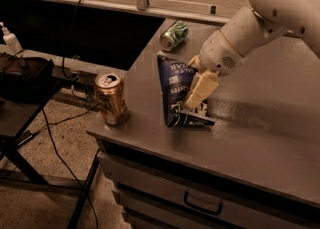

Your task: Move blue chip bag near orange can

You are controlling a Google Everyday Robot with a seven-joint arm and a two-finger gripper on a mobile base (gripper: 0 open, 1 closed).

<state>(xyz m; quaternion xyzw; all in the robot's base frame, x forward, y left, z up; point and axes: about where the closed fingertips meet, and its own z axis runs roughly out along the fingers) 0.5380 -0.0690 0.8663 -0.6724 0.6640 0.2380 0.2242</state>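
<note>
The blue chip bag [176,89] is dark navy with white lettering and stands tilted on the grey counter, its lower end touching the top. My gripper [196,93] is shut on the bag's right side, its cream fingers [200,89] pointing down over the foil. The orange can [110,98] stands upright near the counter's front-left corner, a short gap left of the bag.
A green-and-white can [174,35] lies on its side at the counter's back left. The grey counter [260,138] has drawers below with a handle [202,205]. A black stand, cables and a white bottle [10,39] are on the left, off the counter.
</note>
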